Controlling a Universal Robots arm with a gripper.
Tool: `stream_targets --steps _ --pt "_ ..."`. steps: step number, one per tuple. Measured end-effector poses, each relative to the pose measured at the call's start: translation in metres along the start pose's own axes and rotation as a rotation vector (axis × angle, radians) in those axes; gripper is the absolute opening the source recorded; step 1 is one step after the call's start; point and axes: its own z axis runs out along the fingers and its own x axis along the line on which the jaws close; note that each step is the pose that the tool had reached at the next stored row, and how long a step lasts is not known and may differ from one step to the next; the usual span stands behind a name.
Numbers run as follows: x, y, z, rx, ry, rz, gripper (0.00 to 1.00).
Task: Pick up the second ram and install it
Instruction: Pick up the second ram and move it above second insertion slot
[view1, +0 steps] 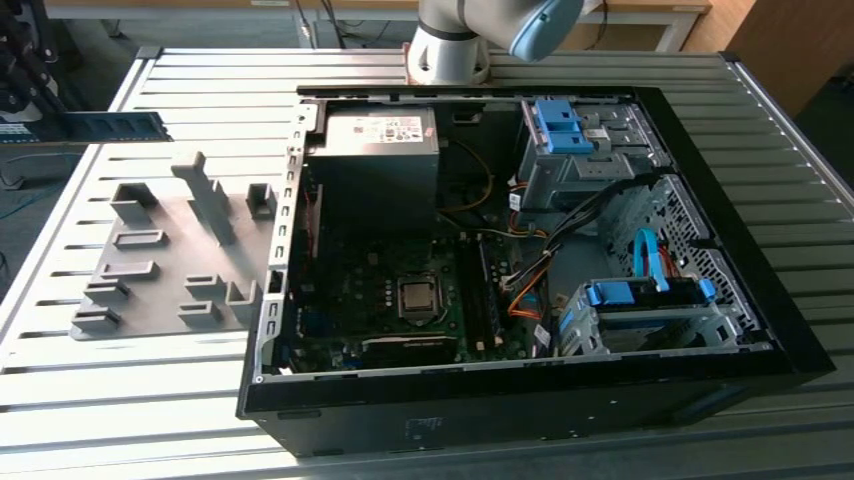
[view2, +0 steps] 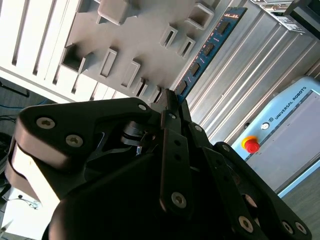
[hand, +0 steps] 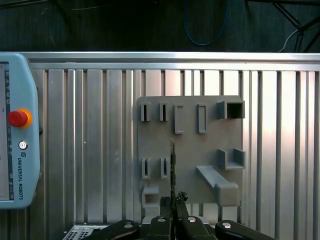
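Observation:
The second ram (view2: 210, 47) is a long blue-green board with a row of black chips. My gripper (view2: 170, 98) is shut on it near its middle, and it sticks out on both sides of the fingers. The first wrist view shows the ram (hand: 172, 167) edge-on, rising from the gripper (hand: 173, 201) above the grey slotted holder (hand: 192, 142). In the exterior view the ram (view1: 114, 127) hangs in the air at the far left, above and behind the holder (view1: 160, 275), well away from the open computer case (view1: 300, 250).
The case lies open on the slatted metal table (view1: 160, 410), with its motherboard (view1: 400, 310), drive cages (view1: 581, 140) and cables exposed. The arm's base (view1: 447, 50) stands behind the case. A teach pendant with a red button (hand: 17, 118) lies on the table beside the holder.

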Motion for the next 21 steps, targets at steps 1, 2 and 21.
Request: stream_targets --steps 1,2,21 --pt "0.0000 -0.0004 0.0000 0.0000 0.0000 0.000 0.14" --pt "0.0000 -0.0007 0.0000 0.0000 0.0000 0.000 0.14" --pt "-0.0001 -0.0065 0.0002 0.0001 -0.0001 0.000 0.14"
